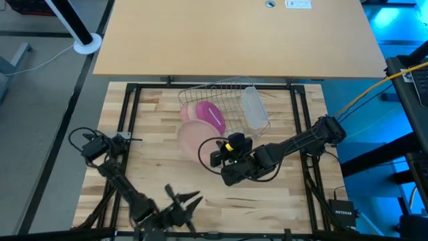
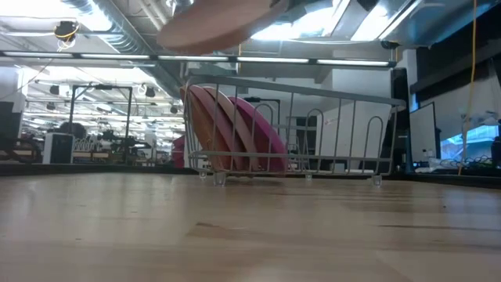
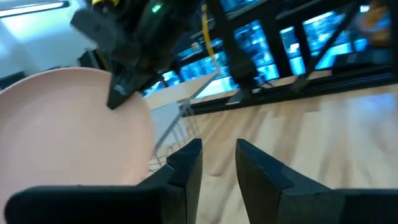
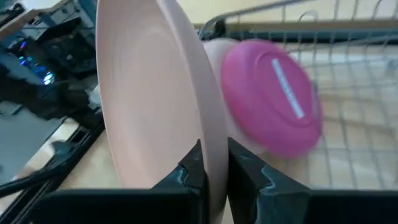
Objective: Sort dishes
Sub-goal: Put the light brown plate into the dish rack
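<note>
A pale peach plate hangs above the table just in front of the silver wire rack, with my right gripper shut on it. Inside the rack a magenta plate stands on its edge, and a tan-brown plate stands on edge beside it. My left gripper hovers near the table's front edge, open and holding nothing. Its fingers point level toward the table's right side. My right gripper pinches the peach plate's rim between its two fingers, one on the plate's inner face and one on its underside. The fingers reach in from the table's right, slanting down. The plate is tilted and lifted clear of the table.
A clear plastic container lies in the right half of the rack. The rack stands at the far middle of the wooden table. A black frame runs along the table's sides. Bare wood lies in front of the rack.
</note>
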Available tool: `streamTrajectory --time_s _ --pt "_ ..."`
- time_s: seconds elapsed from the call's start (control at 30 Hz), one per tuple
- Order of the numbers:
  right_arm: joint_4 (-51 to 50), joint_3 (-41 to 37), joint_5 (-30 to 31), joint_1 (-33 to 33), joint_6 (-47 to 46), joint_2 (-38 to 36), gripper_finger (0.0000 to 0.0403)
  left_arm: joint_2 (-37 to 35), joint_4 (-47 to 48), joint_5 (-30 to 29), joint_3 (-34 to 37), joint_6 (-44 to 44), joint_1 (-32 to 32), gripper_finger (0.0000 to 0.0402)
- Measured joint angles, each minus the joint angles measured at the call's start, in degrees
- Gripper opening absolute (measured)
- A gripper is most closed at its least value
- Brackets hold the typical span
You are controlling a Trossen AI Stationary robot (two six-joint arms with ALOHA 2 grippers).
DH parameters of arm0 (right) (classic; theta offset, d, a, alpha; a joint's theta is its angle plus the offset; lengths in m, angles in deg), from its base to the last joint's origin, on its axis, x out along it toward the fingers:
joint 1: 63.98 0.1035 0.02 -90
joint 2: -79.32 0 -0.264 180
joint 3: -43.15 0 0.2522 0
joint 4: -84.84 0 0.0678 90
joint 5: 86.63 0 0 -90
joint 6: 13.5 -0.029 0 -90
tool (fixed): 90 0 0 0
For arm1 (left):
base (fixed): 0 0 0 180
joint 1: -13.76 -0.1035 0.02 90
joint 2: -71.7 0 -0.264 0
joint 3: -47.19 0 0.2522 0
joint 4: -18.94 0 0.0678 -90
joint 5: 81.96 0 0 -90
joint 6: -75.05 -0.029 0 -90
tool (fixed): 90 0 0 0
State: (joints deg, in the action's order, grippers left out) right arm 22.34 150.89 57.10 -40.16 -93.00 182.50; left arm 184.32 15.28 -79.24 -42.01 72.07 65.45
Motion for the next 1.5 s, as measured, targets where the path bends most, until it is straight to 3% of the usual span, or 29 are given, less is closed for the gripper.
streamTrajectory --time_s 0.3,0.5,0.67,0.77,1.07,1.5 --pt "-13.4 0.0 3.63 -4.97 0.45 -6.04 0.004 -3.66 0.07 -2.73 0.0 1.4 7.55 0.009" --pt "-20.73 0.06 10.56 -8.78 0.43 -11.8 0.004 -6.47 0.63 -2.8 0.0 -4.18 8.32 0.009" --pt "-26.89 0.11 6.36 -14.06 2.07 -11.61 0.0039 -6.73 1.64 -2.75 0.0 -11.17 6.74 0.009" --pt "-28.2 0.11 3.69 -16.64 4.16 -9.05 0.0039 -6.75 5.11 -2.76 0.01 -10.59 4.92 0.009" --pt "-28.17 0.07 2.03 -20.27 7.86 -2.22 0.0039 -6.75 18.76 -2.74 0.02 0.94 0.64 0.009" --pt "-28.8 0.11 3.02 -20.11 9.26 3.63 0.0039 -6.75 41.05 -2.74 0.07 26.76 -0.84 0.009"
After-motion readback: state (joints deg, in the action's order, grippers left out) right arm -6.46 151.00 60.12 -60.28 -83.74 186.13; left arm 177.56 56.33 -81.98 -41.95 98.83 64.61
